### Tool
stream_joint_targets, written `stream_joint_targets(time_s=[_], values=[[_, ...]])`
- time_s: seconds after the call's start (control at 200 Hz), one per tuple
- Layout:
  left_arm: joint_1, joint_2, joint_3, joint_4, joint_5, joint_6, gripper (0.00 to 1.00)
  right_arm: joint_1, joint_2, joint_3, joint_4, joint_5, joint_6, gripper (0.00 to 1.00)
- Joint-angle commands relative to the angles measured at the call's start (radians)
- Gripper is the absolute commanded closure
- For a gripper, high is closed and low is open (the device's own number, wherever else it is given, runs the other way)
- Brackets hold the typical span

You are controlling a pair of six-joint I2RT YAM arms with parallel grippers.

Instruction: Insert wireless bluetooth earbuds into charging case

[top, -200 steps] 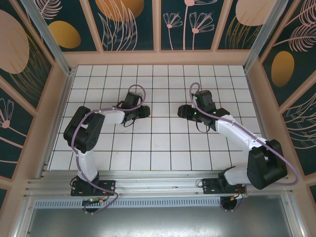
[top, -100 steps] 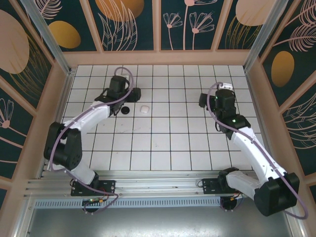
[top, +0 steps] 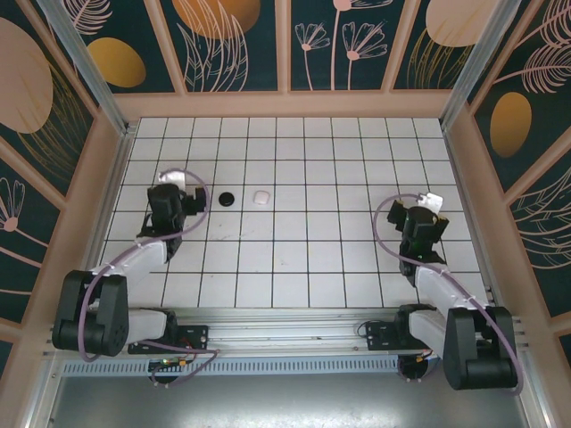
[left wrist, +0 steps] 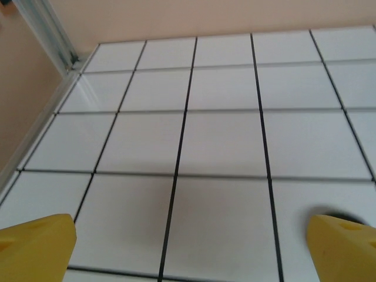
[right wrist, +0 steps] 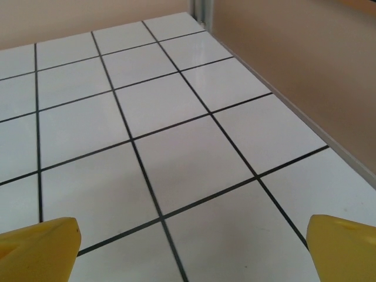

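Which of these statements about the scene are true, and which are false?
1. The left pincer is open and holds nothing. True.
2. The right pincer grips a white item. False: it is open and empty, and the small white item lies on the tiled table.
3. The small black item lies to the left of the white one, not touching it. True.
4. Both items lie nearer the right pincer. False: they are nearer the left one.
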Motion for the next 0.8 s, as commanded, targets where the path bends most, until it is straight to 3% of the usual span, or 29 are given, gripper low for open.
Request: stream_joint_targets(time_s=[0.0,0.22,0.39,0.591,0.796], values=[[0.008,-0.012,-0.069,0.319,-0.001,0.042,0.01,-0.026,0.019,-0.067,0.331,-0.079,0.014,0.01],[0.029,0.046,-0.195,0.589,-0.052,-0.001,0.01,-0.045,0.213,-0.096,0.592,-0.21,0.002,0.01],[0.036,0.117,-0.288,0.804,-0.034,-0.001,0.02,-0.046,0.325,-0.075,0.727,-0.236,-0.05,0.01],[0.044,0.152,-0.309,0.861,-0.007,-0.003,0.01,-0.054,0.505,-0.055,0.857,-0.282,-0.063,0.01],[0.068,0.217,-0.34,0.963,0.072,0.002,0.01,-0.053,0.497,-0.034,0.801,-0.283,-0.061,0.01]])
